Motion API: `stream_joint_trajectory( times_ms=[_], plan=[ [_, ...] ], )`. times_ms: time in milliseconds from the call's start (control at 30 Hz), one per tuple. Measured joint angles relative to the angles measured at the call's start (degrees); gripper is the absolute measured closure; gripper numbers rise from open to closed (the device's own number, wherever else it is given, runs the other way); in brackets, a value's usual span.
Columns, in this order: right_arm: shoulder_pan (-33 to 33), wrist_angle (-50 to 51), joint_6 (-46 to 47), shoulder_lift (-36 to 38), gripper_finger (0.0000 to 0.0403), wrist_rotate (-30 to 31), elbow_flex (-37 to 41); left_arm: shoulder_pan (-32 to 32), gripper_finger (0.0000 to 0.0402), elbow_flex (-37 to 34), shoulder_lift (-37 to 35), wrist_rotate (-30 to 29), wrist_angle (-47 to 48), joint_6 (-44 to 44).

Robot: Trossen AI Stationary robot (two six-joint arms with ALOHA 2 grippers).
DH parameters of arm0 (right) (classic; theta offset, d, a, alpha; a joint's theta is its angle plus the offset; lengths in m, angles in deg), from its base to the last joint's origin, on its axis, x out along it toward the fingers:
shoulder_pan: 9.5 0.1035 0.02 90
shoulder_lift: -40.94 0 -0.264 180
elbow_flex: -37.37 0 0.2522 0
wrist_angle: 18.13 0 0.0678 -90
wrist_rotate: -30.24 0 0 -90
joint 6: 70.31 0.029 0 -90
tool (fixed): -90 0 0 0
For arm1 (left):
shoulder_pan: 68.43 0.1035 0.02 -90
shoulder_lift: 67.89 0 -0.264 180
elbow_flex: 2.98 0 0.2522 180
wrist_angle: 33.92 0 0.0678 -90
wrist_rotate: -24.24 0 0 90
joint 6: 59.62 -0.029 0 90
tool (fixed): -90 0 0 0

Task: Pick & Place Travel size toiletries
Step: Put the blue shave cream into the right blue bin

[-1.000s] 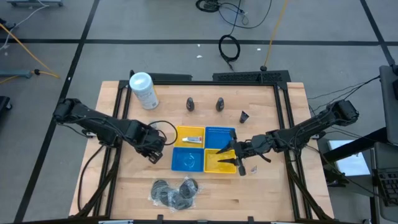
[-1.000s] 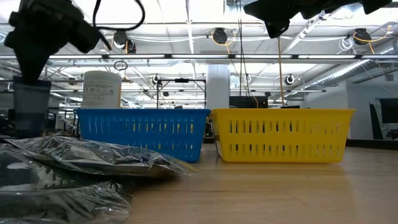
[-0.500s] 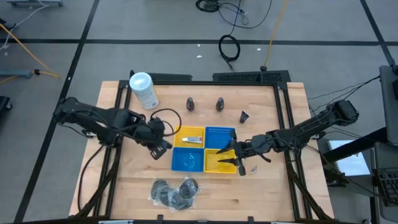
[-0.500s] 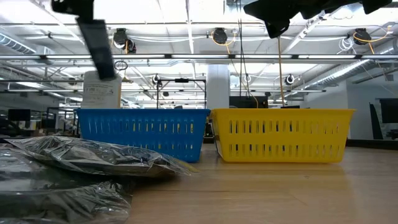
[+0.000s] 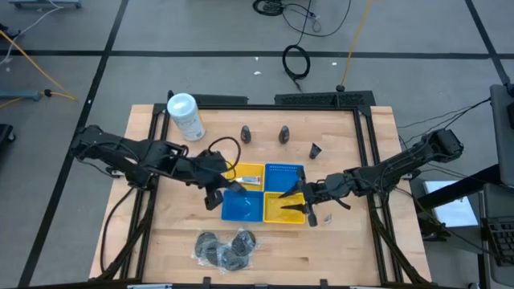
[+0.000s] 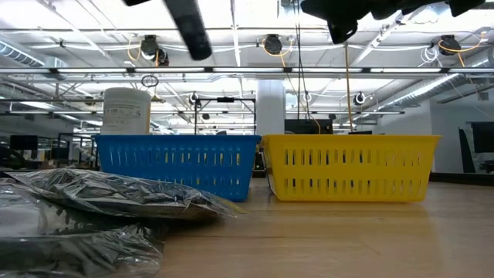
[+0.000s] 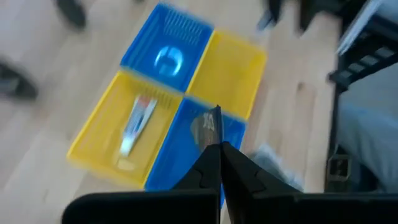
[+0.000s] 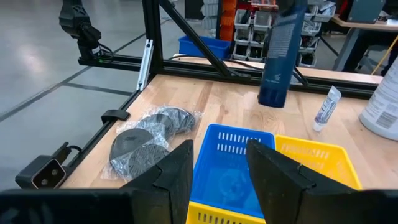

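Dark tube in left hand

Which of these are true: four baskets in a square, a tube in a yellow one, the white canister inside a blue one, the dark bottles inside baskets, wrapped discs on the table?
1. Four baskets form a square. True.
2. A tube lies in a yellow basket. True.
3. The canister stands in a blue basket. False: it is on the table, at a far corner.
4. The dark bottles are in baskets. False: they stand on bare wood beyond the baskets.
5. Wrapped discs lie on the table. True.
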Motion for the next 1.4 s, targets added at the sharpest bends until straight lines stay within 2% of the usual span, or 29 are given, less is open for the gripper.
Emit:
stream_joint_trajectory(
  times_ms=[300,667,1100,1400],
  plan=[
    [-0.1,-0.4,-0.2,0.0,0.0261,3.3,0.0,-0.3,0.0401,0.0,4.3,-1.0,-11.7,-8.5],
    [-0.9,1.1,-0.1,0.0,0.0261,3.3,0.0,-0.3,0.0402,0.0,10.1,-3.0,-25.9,-16.3],
    [-1.3,1.8,0.3,0.0,0.0261,3.3,0.0,-0.3,0.0401,-0.1,10.8,-5.3,-34.4,-23.1],
    [-2.3,1.8,0.2,0.0,0.0261,3.2,0.0,-0.4,0.0401,0.0,12.6,-5.6,-37.6,-24.5]
  ],
)
